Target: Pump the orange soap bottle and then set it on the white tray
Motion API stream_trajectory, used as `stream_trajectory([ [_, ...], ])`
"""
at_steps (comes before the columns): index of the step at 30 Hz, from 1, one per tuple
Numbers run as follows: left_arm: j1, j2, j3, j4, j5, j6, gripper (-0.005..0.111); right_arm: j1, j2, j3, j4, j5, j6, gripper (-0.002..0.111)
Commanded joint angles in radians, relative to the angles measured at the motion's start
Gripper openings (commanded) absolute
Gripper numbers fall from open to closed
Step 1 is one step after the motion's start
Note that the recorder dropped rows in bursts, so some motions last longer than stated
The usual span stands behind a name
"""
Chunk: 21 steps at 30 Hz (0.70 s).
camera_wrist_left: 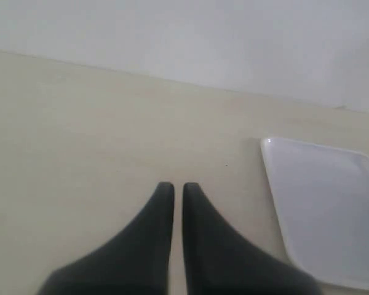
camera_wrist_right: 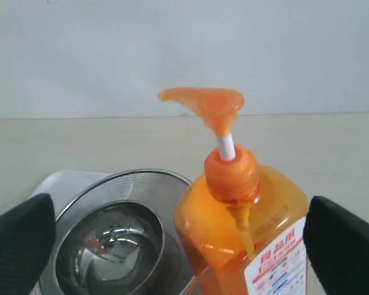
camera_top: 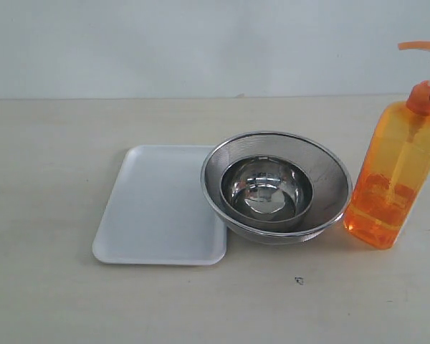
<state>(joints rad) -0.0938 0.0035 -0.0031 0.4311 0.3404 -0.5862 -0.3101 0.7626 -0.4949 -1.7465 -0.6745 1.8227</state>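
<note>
Bottle [camera_wrist_right: 234,233] stands on the surface [camera_top: 57,301] beside the nested bowls [camera_top: 276,186], ahead of the wide-open jaws of the right gripper [camera_wrist_right: 179,209] — still short of a grasp, nothing held yet. Beyond the bowls lies the tray [camera_top: 161,208]; left gripper [camera_wrist_left: 178,190] closed on nothing — idle.

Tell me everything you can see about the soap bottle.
The bottle is clear orange plastic with a rectangular body, an orange pump head raised on a white stem, and a white label printed red. It stands on the table beside the steel bowls, off the tray. The open right pincer is still short of it.
</note>
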Motion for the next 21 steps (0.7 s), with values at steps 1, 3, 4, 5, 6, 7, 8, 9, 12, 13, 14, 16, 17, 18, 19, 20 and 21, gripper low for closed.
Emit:
stream_trajectory([
  [1, 0.004, -0.003, 0.003, 0.004, -0.004, 0.004, 0.005, 0.002, -0.096, 0.076, 0.002, -0.027, 0.050, 0.105],
  [3, 0.004, -0.003, 0.003, 0.004, -0.004, 0.004, 0.005, 0.002, -0.140, 0.105, 0.002, -0.074, 0.051, 0.105],
  [4, 0.004, -0.003, 0.003, 0.004, -0.004, 0.004, 0.005, 0.002, -0.163, 0.121, 0.002, -0.090, 0.052, 0.105],
  [5, 0.004, -0.003, 0.003, 0.004, -0.004, 0.004, 0.005, 0.002, -0.179, 0.137, 0.002, -0.106, 0.054, 0.105],
  [6, 0.004, -0.003, 0.003, 0.004, -0.004, 0.004, 0.005, 0.002, -0.200, 0.153, 0.002, -0.123, 0.064, 0.105],
  [7, 0.004, -0.003, 0.003, 0.004, -0.004, 0.004, 0.005, 0.002, -0.218, 0.165, 0.002, -0.142, 0.074, 0.105],
  [8, 0.004, -0.003, 0.003, 0.004, -0.004, 0.004, 0.005, 0.002, -0.229, 0.170, 0.002, -0.160, 0.083, 0.105],
  [9, 0.004, -0.003, 0.003, 0.004, -0.004, 0.004, 0.005, 0.002, -0.239, 0.175, 0.002, -0.187, 0.093, 0.105],
  [12, 0.004, -0.003, 0.003, 0.004, -0.004, 0.004, 0.005, 0.002, -0.251, 0.175, 0.002, -0.253, 0.121, 0.105],
  [13, 0.004, -0.003, 0.003, 0.004, -0.004, 0.004, 0.005, 0.002, -0.251, 0.175, 0.002, -0.267, 0.123, 0.105],
  [14, 0.004, -0.003, 0.003, 0.004, -0.004, 0.004, 0.005, 0.002, -0.251, 0.175, 0.002, -0.275, 0.123, 0.105],
  [16, 0.004, -0.003, 0.003, 0.004, -0.004, 0.004, 0.005, 0.002, -0.251, 0.175, 0.002, -0.284, 0.123, 0.105],
  [17, 0.004, -0.003, 0.003, 0.004, -0.004, 0.004, 0.005, 0.002, -0.251, 0.175, 0.002, -0.284, 0.123, 0.105],
  [18, 0.004, -0.003, 0.003, 0.004, -0.004, 0.004, 0.005, 0.002, -0.253, 0.175, 0.002, -0.282, 0.123, 0.105],
  [19, 0.004, -0.003, 0.003, 0.004, -0.004, 0.004, 0.005, 0.002, -0.257, 0.177, 0.002, -0.277, 0.123, 0.105],
  [20, 0.004, -0.003, 0.003, 0.004, -0.004, 0.004, 0.005, 0.002, -0.264, 0.179, 0.002, -0.267, 0.123, 0.105],
  [21, 0.004, -0.003, 0.003, 0.004, -0.004, 0.004, 0.005, 0.002, -0.281, 0.190, 0.002, -0.244, 0.123, 0.105],
])
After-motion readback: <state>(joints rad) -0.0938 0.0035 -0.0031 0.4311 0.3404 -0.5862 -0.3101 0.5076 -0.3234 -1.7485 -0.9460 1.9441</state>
